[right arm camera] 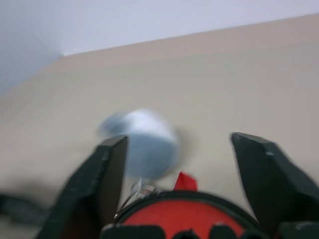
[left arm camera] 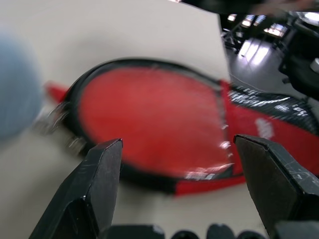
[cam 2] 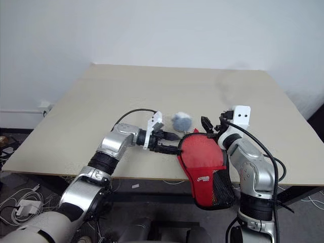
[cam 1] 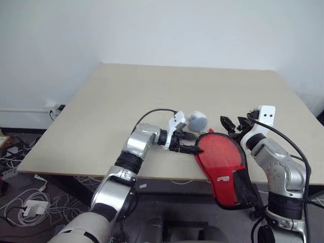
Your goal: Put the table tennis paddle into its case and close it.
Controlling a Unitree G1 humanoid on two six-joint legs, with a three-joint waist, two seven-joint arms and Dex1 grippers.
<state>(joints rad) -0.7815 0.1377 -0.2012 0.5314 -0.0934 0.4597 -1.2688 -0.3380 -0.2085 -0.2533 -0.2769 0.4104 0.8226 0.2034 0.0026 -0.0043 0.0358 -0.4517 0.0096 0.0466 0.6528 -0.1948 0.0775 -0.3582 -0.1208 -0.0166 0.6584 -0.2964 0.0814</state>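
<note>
Left hand (cam 1: pixel 191 143): open, fingers spread, pointing right at the case's left edge; not gripping anything.
Right hand (cam 1: pixel 238 123): open, fingers apart, just past the case's far right edge; nothing held.
Case (cam 1: pixel 223 164): red pouch, black trim, lies at the near edge of the surface (cam 1: pixel 152 96) between the two hands; round end on the surface, black mesh lower end with white logo hangs over the near edge.
Paddle: cannot tell it apart from the case; the red round area under the clear panel in the left wrist view may be it inside, unsure.
Zip state: looks shut around the round end, but blurred, so unsure.
Grey-blue ball (cam 1: pixel 197 120): fuzzy, rests just beyond the case's far end, seems tied to the zip pull by a small metal link.
Handling guess: case soft and light, will flop and slide when pushed; overhanging end could drag it off the edge. If the paddle is inside, it stiffens the round part.
Grip advice: pin the stiff round rim with one hand, take the ball or zip pull with the other.
</note>
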